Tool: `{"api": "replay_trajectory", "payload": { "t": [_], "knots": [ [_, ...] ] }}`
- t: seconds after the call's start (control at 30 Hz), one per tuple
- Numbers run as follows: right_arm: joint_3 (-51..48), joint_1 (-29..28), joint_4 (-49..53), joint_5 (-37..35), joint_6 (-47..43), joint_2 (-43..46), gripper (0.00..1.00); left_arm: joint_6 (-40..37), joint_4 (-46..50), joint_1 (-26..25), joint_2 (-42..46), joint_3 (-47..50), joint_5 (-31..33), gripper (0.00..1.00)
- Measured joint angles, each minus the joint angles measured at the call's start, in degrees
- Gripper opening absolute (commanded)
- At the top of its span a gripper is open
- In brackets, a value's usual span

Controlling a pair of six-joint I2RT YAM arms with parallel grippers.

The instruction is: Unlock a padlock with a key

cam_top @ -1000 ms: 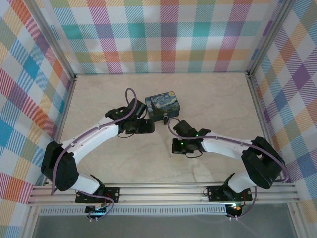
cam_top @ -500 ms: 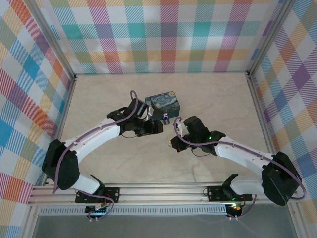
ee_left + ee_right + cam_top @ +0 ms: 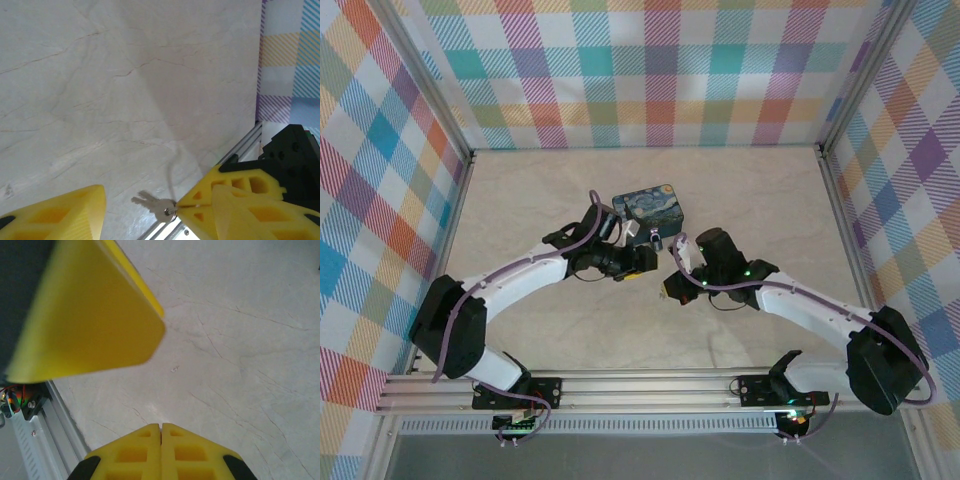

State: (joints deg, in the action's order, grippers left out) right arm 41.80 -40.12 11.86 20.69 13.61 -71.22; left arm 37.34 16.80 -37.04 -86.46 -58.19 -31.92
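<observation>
Left gripper (image 3: 643, 262) has shifted right toward right gripper (image 3: 668, 291), jaws narrower now but apart, gripping nothing. Right gripper is pinched fully closed on the key (image 3: 152, 204), which sticks out between the left fingers (image 3: 65, 215) above the table (image 3: 100, 75).

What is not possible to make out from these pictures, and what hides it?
1. Top view: the padlock by the tin is too small to tell whether locked or open.
2. Left wrist view: the ring end of the keys is partly hidden by the right fingers.
3. Right wrist view: a blurred left finger covers the upper left corner.
</observation>
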Motion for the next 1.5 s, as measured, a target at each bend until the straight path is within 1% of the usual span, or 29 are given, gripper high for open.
{"api": "replay_trajectory", "payload": {
  "t": [0.17, 0.3, 0.43, 0.53, 0.63, 0.73, 0.93, 1.13, 1.4, 1.5],
  "knots": [
    [0.07, 0.11, -0.04, 0.55, -0.02, -0.24, 0.0, 0.81, -0.57, 0.33, -1.27, 0.76, -0.22, 0.64],
    [0.96, 1.07, -0.13, 1.84, 0.04, -0.2, 0.0, 3.52, -2.21, 0.76, -1.29, 2.08, -0.59, 0.75],
    [1.6, 1.97, -0.66, 1.99, 0.72, 0.26, 0.0, 13.2, -8.41, 2.1, -1.27, 6.47, -1.46, 0.8],
    [2.05, 2.29, -2.08, 1.97, 1.33, 0.28, 0.0, 23.61, -13.29, 3.5, -1.27, 10.27, -1.44, 0.81],
    [2.86, 2.29, -3.91, 1.95, 2.01, -0.04, 0.0, 33.46, -16.26, 3.87, -1.29, 11.17, -1.46, 0.81],
    [3.56, 2.29, -6.45, 1.92, 2.29, -1.44, 0.0, 40.61, -18.62, 3.85, -1.31, 10.84, -1.68, 0.81],
    [3.65, 2.29, -10.69, 1.92, 3.39, -3.5, 0.0, 51.67, -21.05, 3.85, -1.31, 10.73, -1.66, 0.8],
    [3.65, 2.29, -14.34, 1.95, 4.17, -4.98, 0.0, 57.92, -23.52, 3.85, -1.31, 10.97, -1.64, 0.8],
    [3.67, 2.29, -17.2, 2.23, 5.7, -7.61, 0.0, 61.29, -25.49, 3.85, -1.31, 10.97, -1.49, 0.77],
    [3.78, 2.29, -17.99, 2.4, 6.1, -7.78, 0.0, 62.1, -26.25, 3.85, -1.31, 10.97, -1.49, 0.74]
  ]
}}
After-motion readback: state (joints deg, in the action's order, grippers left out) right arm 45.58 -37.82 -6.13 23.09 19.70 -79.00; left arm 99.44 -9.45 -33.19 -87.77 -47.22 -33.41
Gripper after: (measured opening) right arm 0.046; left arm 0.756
